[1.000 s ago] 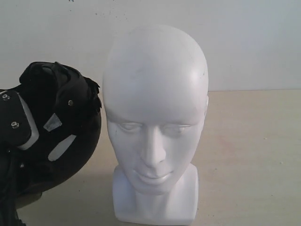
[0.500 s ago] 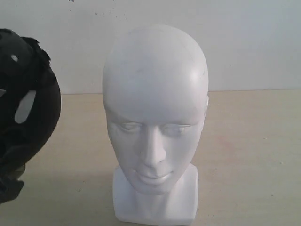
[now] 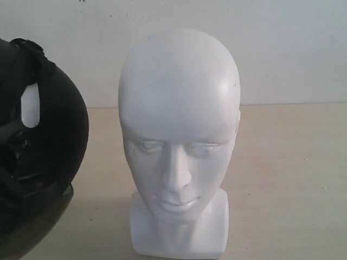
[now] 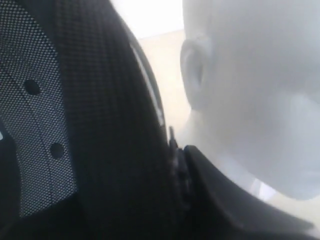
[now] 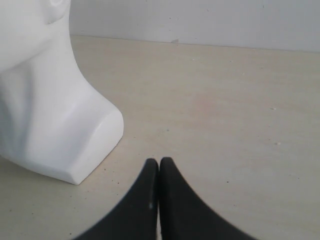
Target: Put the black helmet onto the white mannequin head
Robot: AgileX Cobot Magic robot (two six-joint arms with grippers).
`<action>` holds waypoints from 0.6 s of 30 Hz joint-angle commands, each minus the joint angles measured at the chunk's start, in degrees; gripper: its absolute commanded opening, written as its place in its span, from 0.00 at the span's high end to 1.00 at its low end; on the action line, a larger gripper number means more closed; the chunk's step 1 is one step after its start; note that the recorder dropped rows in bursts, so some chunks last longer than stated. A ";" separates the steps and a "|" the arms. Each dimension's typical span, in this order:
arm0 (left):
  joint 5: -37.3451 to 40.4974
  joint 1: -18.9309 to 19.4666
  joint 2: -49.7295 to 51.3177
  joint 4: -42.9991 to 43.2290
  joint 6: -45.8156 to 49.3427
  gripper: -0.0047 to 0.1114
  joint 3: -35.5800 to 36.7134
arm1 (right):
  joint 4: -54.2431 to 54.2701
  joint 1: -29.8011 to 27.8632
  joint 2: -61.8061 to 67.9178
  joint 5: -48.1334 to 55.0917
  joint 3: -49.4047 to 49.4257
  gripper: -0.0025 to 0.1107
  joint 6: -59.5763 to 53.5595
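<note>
Left jaws: we cannot tell how they stand; the black helmet (image 3: 54, 146) crowds their camera.
White mannequin head (image 3: 179, 124): upright on the tabletop (image 5: 240, 100), bare, helmet beside it.
Right jaws: pressed together, empty; we see the head near them.

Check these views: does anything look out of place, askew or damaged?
Nothing looks damaged or spilled. The black helmet is beside the white mannequin head, apart from it and not on it. The head stands upright and bare. The right gripper has its jaws shut on nothing.
</note>
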 commanded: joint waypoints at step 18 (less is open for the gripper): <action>-5.28 -0.49 -14.47 36.93 -41.20 0.92 -0.72 | -0.33 0.12 -0.24 -0.31 -0.06 0.98 -0.08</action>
